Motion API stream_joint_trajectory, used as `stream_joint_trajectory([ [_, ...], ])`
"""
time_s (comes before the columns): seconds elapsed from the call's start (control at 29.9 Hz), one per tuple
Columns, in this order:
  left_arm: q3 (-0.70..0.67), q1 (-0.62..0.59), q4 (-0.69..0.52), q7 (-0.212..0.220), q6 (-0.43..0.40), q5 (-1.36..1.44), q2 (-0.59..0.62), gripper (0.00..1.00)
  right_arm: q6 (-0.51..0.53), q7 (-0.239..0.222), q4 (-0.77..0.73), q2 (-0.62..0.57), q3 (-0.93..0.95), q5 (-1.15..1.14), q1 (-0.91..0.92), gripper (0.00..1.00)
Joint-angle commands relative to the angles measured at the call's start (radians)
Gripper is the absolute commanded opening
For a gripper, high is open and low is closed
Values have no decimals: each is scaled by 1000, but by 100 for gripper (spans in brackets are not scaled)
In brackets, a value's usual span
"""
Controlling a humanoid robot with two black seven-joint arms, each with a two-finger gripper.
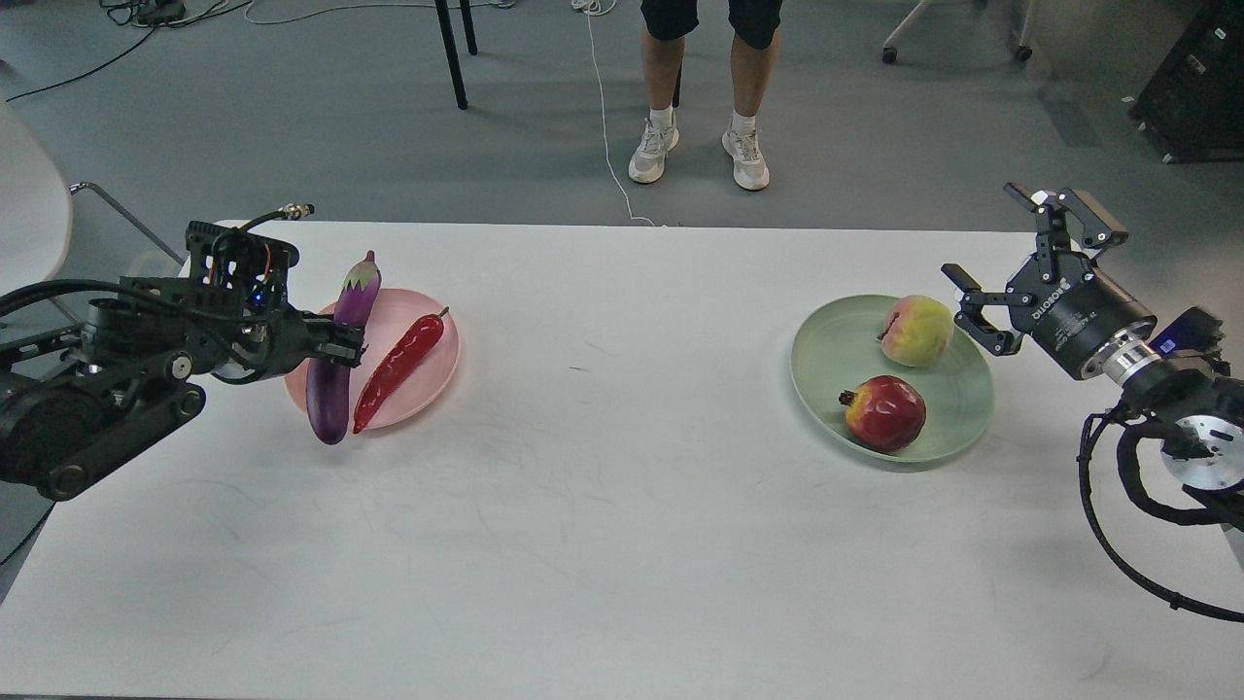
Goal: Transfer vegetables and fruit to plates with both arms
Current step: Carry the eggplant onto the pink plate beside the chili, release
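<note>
My left gripper (342, 348) is shut on the purple eggplant (335, 374) and holds it over the left side of the pale pink plate (428, 365). The red chili pepper (397, 368) lies on that plate beside the eggplant. At the right, the sage green plate (826, 355) holds the yellow-green peach (917, 331) at its far side and the dark red pomegranate (884, 412) at its near side. My right gripper (1001, 262) is open and empty, just right of the peach and above the plate's far right rim.
A white table (622, 506) carries both plates. A person's legs (700, 87) stand beyond its far edge, with a white cable on the floor. A white chair (29, 214) is at the far left, a black case at the far right.
</note>
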Motion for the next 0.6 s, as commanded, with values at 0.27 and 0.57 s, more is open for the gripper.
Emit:
stream_joint_trajectory([
  [0.27,0,29,15,-55,46,6,4,70,0,0,16,-5,2,0,-5,98],
  [0.57,-2,22,15,-71,52,3,5,99,0,0,22,-6,2,0,-7,98],
])
